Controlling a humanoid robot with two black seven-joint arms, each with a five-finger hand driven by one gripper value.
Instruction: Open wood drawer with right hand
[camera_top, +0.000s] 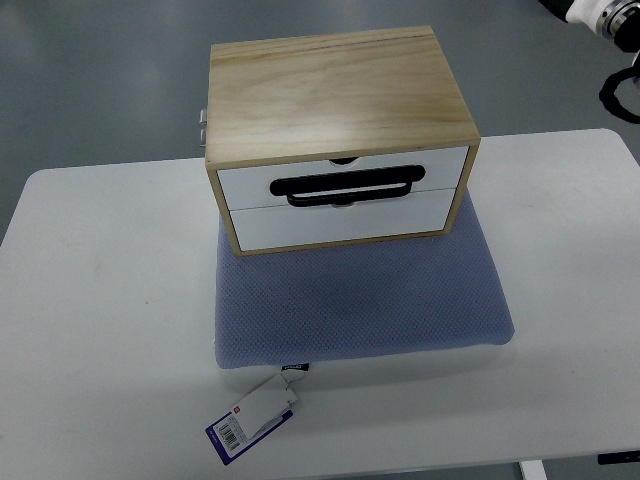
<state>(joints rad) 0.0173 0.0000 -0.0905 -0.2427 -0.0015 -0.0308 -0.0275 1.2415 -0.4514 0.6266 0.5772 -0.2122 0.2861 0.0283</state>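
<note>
Pale wood box (335, 95) sat on a blue cushion (360, 295) on the white table (100, 320) | both white drawers shut | black handle (342, 187) on the upper drawer looked the place to hook fingers | likely light; box might slide on the soft cushion | right arm (600, 20) at top-right corner, fingers impossible to judge | left hand unseen

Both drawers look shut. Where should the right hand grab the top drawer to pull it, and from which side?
Hook fingers through the black handle on the top drawer front, coming from the near side over the blue pad. The handle's wide loop leaves a gap behind its bar, and the front faces the robot. The right hand is far off.
</note>
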